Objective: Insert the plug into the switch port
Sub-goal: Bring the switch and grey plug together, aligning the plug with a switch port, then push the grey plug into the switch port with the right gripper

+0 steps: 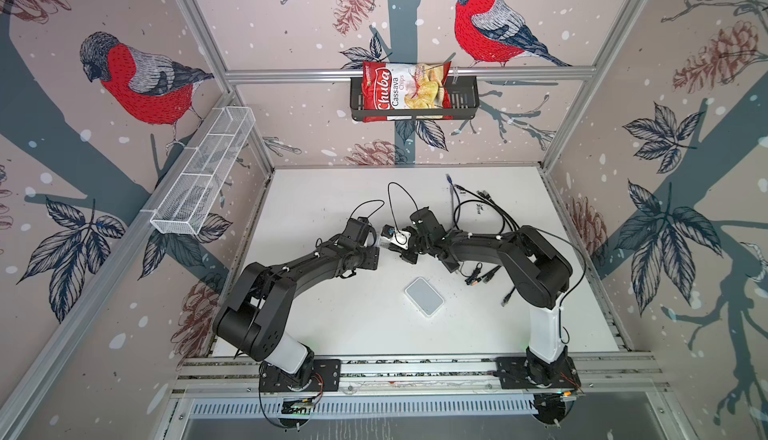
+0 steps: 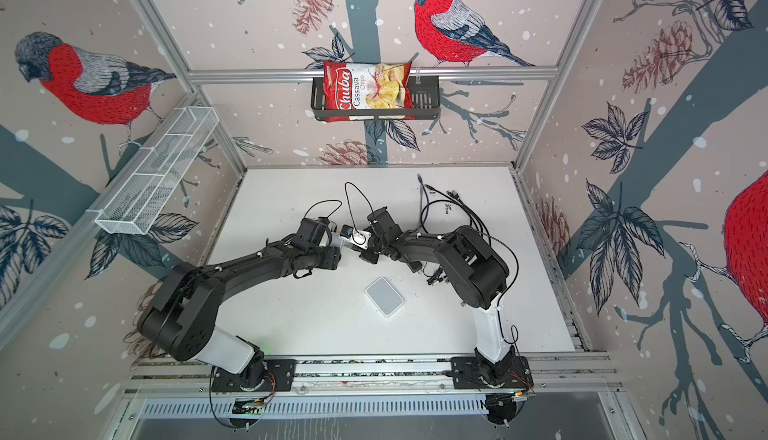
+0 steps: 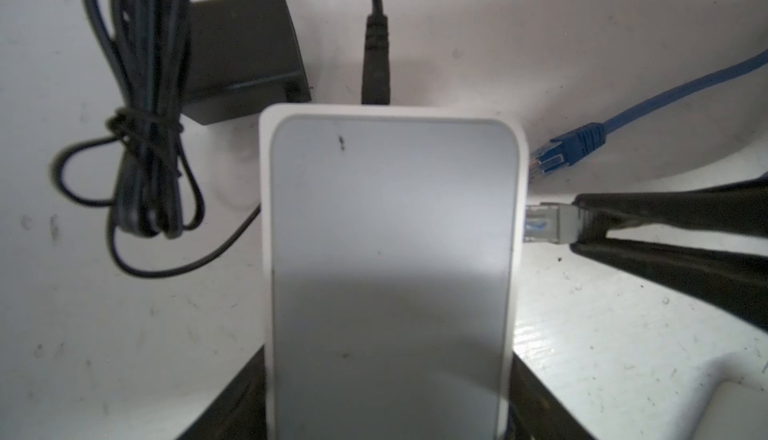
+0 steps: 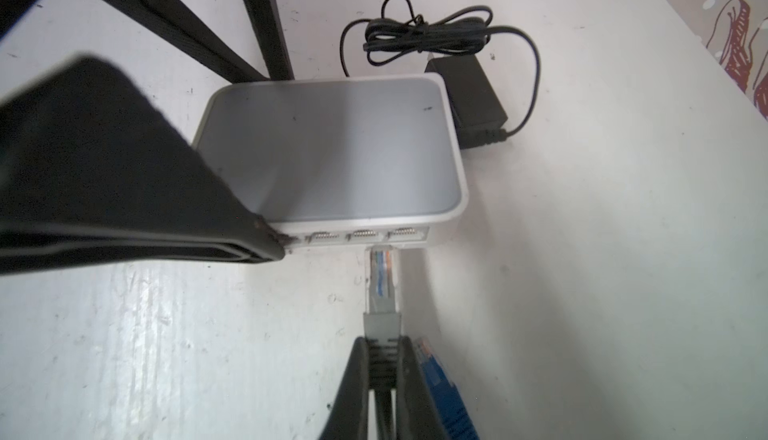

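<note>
Plug [image 4: 382,280] sits pinched in right gripper [image 4: 384,350], tip at a port [image 4: 363,235]. Only right wrist view shows ports. Left wrist view shows left gripper [image 3: 386,375] squeezing switch [image 3: 390,230] sides.

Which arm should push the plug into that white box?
Right. The right pincer grips the grey plug just outside the ports of the switch; the left pincer holds the switch.

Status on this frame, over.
Left gripper shut on switch. Right gripper shut on plug. Plug tip at port row, not seated. Blue plug beside right jaws, clear of ports.
</note>
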{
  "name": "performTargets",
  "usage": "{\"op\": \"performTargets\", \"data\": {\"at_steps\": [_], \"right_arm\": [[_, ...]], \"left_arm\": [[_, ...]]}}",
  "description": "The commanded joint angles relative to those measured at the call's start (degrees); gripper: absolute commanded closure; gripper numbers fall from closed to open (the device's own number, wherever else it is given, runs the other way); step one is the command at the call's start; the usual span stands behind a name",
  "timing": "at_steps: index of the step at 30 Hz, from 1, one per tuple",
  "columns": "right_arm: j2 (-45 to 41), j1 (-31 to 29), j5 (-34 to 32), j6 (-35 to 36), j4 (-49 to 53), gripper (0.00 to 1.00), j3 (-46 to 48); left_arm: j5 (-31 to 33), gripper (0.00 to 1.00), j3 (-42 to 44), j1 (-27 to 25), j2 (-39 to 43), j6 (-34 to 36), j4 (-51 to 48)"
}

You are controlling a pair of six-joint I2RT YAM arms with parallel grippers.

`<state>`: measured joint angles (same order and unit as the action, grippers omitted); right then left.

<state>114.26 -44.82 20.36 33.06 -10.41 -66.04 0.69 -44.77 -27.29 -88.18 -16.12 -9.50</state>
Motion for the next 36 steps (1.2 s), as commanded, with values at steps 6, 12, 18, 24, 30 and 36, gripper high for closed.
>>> {"op": "performTargets", "data": {"at_steps": [6,12,18,24,30,36], "right_arm": [[-0.6,-0.3,0.1,0.4,-2.2,1.0,-0.5],[-0.5,-0.4,-0.3,0.5,-2.6,1.0,-0.4],[0.0,-1.1,-0.6,0.7,-2.8,1.0,-1.3],[0.3,-1.6,-0.7,1.2,-2.7,1.0,-2.2],[1.0,-2.4,-2.0,1.6,-3.0,1.0,-2.9],[0.3,-2.5,-4.7,0.7,-5.2,1.0,-2.4]], "left_arm": [[-1.1,0.43,0.6,-0.3,-0.1,0.5,1.9],[-1.8,0.43,0.7,-0.3,0.2,0.6,2.5],[-2.4,0.44,0.5,-1.0,-0.4,1.3,2.5],[-2.6,0.44,0.7,-1.7,-0.6,1.7,2.7],[-5.5,0.45,1.6,-2.1,1.0,3.1,5.1],[-6.1,0.45,2.1,-2.3,1.7,4.6,4.8]]}}
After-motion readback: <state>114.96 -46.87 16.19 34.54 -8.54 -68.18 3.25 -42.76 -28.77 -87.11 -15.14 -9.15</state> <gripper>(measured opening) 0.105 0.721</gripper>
